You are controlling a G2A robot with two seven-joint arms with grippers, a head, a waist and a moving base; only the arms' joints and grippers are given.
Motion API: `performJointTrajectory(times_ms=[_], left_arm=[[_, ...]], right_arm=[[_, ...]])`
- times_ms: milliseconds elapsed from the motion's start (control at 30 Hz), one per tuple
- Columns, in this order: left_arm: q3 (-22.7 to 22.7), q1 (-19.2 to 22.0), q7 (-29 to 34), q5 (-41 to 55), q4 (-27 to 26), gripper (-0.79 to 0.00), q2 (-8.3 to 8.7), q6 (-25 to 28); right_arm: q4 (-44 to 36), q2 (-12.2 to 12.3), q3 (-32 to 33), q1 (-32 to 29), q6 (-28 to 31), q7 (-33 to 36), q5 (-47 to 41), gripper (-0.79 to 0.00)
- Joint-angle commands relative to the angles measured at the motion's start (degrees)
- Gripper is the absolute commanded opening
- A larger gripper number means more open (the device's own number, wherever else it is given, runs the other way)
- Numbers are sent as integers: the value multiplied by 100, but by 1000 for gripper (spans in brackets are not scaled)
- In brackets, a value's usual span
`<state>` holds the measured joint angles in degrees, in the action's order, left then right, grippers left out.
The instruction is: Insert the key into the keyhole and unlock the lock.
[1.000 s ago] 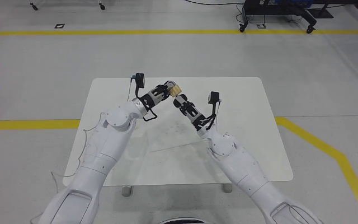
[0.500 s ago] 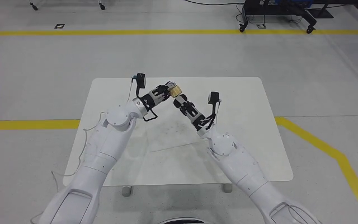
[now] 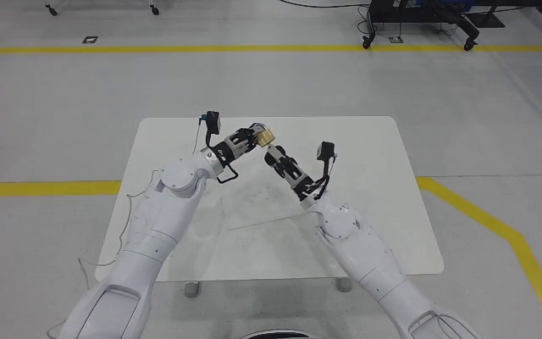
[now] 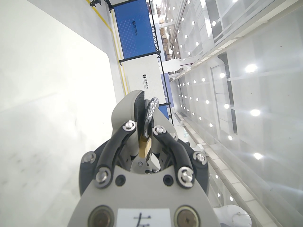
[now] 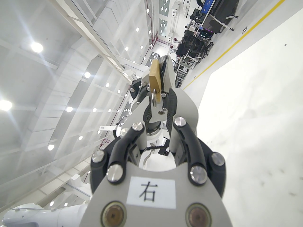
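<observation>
the left gripper and right gripper meet nearly tip to tip, raised over the white table. from above, the table's far edge lies near, just beyond the fingertips. behind both wrists, back toward the robot, bare top runs well out. more room lies outward of each arm, as far as the rounded corners. past the far edge is pale floor with a yellow line across it, well apart from the grippers.

the left gripper is pressed together on the lock, pinching its flat faces between the pads. the lock is a small brass padlock, seen edge-on from the right wrist, with its keyhole end turned toward the right gripper. the silver key sticks out of that end and appears seated in it. the right gripper's fingers stand close on either side of the key's head, not pinching it. from the left wrist, a dark curved piece shows beyond the brass body. whether it is the shackle cannot be told.
</observation>
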<state>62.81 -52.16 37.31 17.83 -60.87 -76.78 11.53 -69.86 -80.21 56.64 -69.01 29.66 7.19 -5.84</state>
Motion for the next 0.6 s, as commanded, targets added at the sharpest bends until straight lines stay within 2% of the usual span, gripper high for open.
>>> performJointTrajectory(times_ms=[0, 33, 500, 533, 567], left_arm=[[0, 0, -9, -13, 0, -785, -2, -1], [1, 0, -14, -19, 0, -785, -2, -1], [-15, 2, 81, -106, -5, -785, -11, 95], [-13, 3, 85, -105, -2, -785, -11, 99], [-12, 3, 85, -103, 3, -785, -12, 91]], right_arm=[[-25, 2, 23, -30, 14, 19, 7, -723], [-37, 2, 37, -46, 19, 25, 8, -785], [-58, -40, 108, -30, 58, 144, -47, -785], [-55, -41, 117, -37, 75, 153, -48, -579], [-64, -41, 132, -52, 120, 164, -59, -231]])
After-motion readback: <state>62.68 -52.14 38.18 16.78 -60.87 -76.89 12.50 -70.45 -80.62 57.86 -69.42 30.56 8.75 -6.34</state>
